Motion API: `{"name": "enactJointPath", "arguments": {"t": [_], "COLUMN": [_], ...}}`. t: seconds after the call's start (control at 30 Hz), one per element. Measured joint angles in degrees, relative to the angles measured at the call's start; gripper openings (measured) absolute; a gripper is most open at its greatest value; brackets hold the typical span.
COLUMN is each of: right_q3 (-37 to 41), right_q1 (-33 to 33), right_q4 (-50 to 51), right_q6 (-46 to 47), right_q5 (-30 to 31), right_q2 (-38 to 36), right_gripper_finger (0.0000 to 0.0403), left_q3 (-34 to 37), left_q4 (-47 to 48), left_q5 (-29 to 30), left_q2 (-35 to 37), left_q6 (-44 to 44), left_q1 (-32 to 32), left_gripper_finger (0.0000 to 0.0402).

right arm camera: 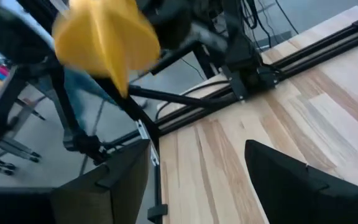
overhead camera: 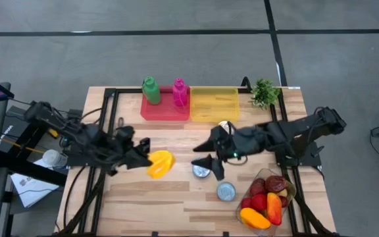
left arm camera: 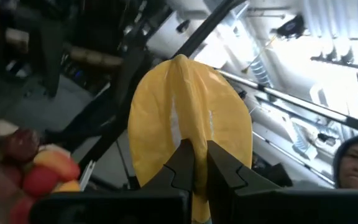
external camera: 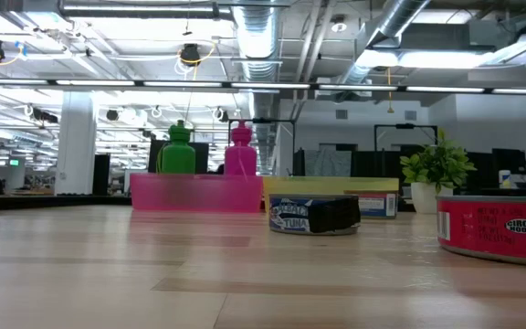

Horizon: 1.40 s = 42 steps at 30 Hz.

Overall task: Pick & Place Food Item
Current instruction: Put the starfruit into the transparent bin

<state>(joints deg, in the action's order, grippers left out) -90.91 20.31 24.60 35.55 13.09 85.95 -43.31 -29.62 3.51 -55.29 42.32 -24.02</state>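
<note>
A yellow toy food item, lobed like a bell pepper, hangs above the table's left middle with my left gripper shut on it. It fills the left wrist view and shows blurred in the right wrist view. My right gripper stands open to the item's right, above the table's middle, its two fingers spread with nothing between them. Neither gripper shows in the low view. My left gripper pinches the yellow item's near edge between its two fingers. The fingers come from the table's left, roughly level. The item sticks out beyond the fingertips toward the right arm and is lifted clear of the table.
Two cans stand on the table below my right gripper. A clear bowl of toy fruit sits near right. At the back stand a red tray with two bottles, a yellow bin and a small plant.
</note>
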Motion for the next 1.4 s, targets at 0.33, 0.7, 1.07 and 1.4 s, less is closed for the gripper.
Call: {"name": "enactJointPath", "arguments": {"t": [0.33, 0.7, 1.07, 1.4], "right_q3": [-0.12, -0.12, -0.11, -0.12], "right_q1": [-1.88, -1.46, -1.20, -1.16], "right_q4": [0.23, 0.24, 0.68, 1.94], "right_q6": [-1.23, -2.79, -4.66, -4.68], "right_q5": [-3.22, -3.48, -4.20, -4.29], "right_q2": [0.02, 0.04, 0.07, 0.04], "right_gripper_finger": [0.0256, 0.0256, 0.0238, 0.0153], "left_q3": [0.00, 0.00, -0.04, -0.09], "left_q4": [-4.05, -8.99, -17.21, -18.96], "left_q5": [-12.09, -18.61, -20.12, -20.49], "left_q2": [-7.49, -12.58, -17.40, -18.33], "left_q6": [8.12, 14.74, 19.23, 19.61], "left_q1": [9.99, 15.50, 15.53, 15.71], "left_gripper_finger": [0.0008, 0.0008, 0.0008, 0.0009]}}
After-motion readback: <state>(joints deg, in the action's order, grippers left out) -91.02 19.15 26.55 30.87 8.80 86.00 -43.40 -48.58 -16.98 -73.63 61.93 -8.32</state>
